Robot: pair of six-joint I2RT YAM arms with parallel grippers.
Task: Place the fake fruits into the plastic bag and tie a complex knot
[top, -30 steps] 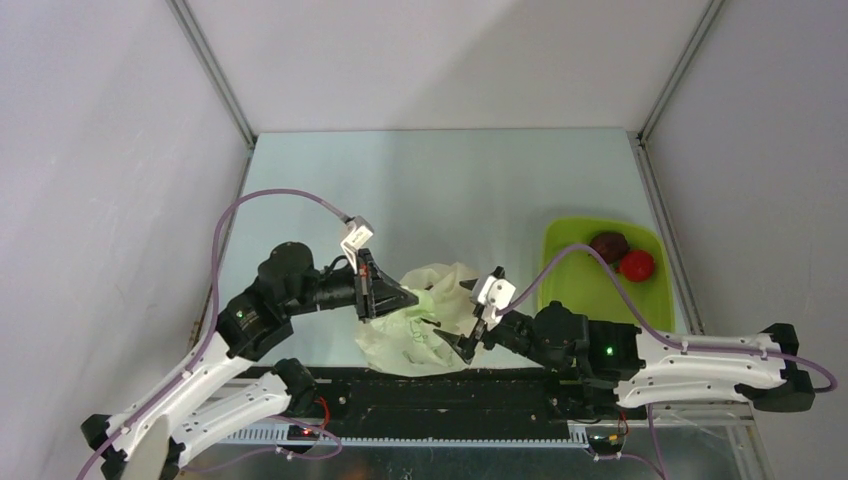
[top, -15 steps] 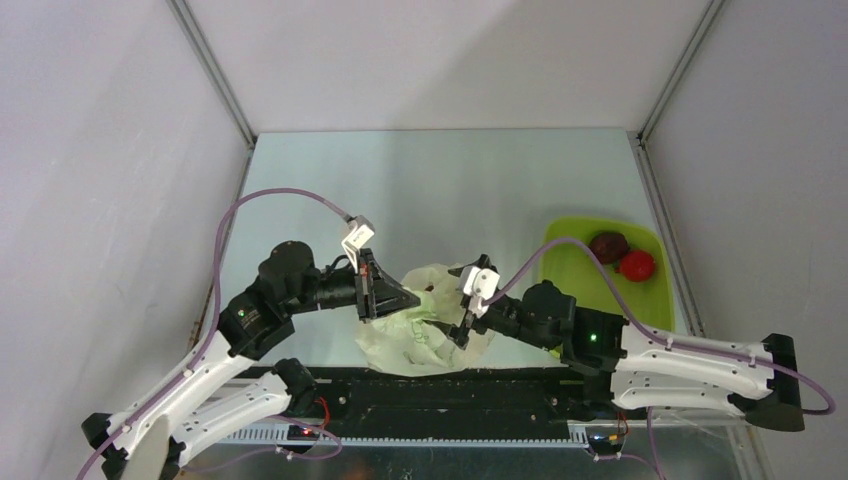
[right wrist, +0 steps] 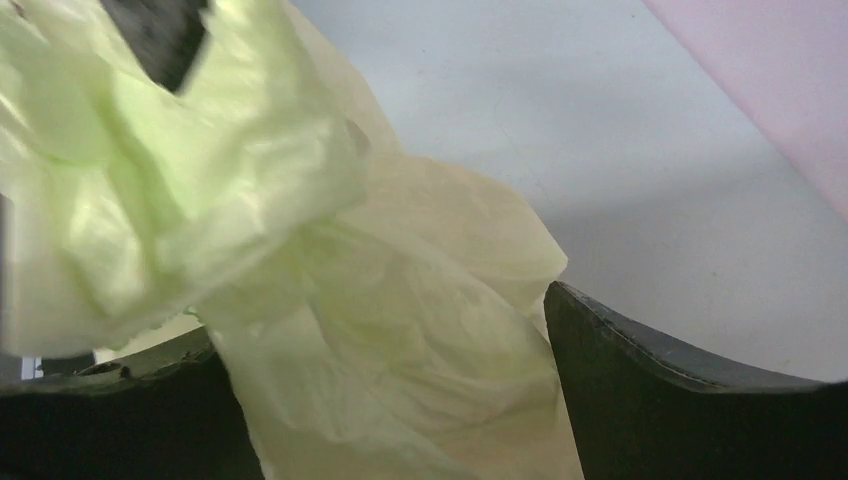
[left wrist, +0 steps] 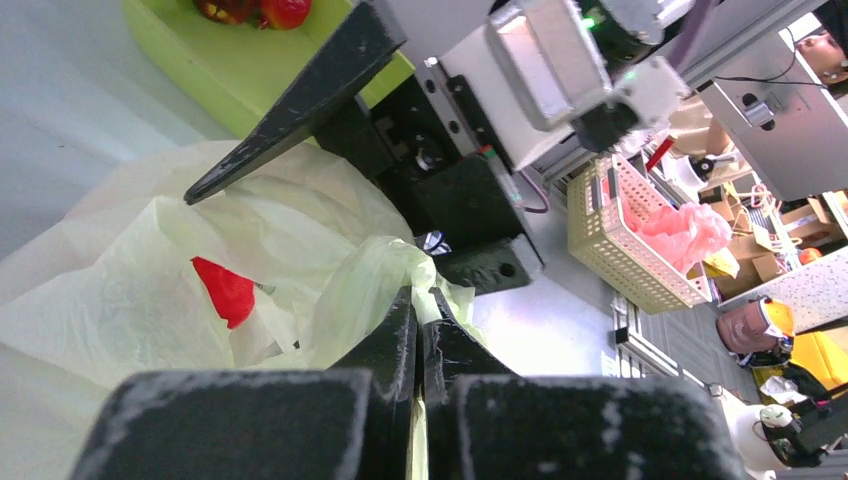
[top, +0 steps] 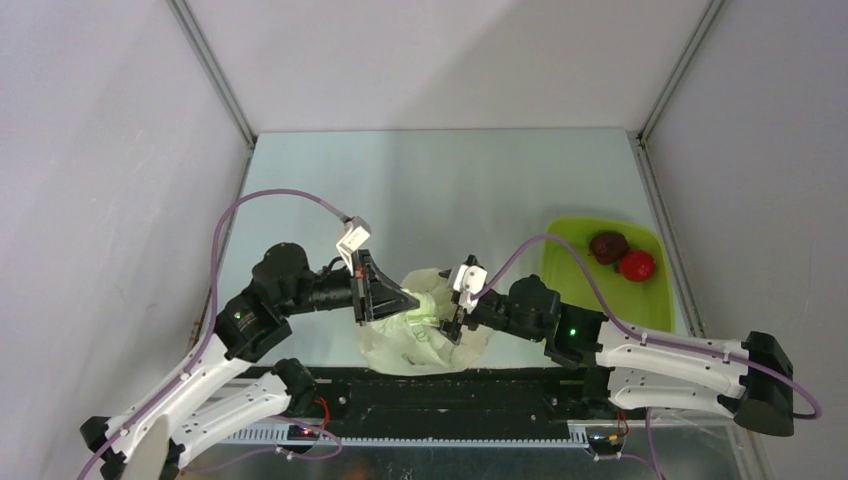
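The fingers of the left gripper point(left wrist: 420, 305) were pressed together on a fold of the thin, crinkly, pale cream-white plastic bag point(top: 420, 338), pinching its film at the tips. The black fingers of the right gripper point(right wrist: 380, 335) stood wide apart, and bunched film of the bag filled the gap between them. Whether their pads pressed on it could not be told.

In the left wrist view, one right finger reached over the top of the bag and cut across the near corner of the lime-green plastic tray point(top: 585, 285). The bag lay left of the tray, apart from it, with both grippers meeting over it. A bright red glossy fruit point(left wrist: 226, 291) showed inside the bag, half covered by folds. At the tray's far end a dark maroon round fruit point(top: 608, 246) sat just beside a red round fruit point(top: 637, 265). The bag's mouth was hidden behind the grippers, and its prints were too faint to make out.
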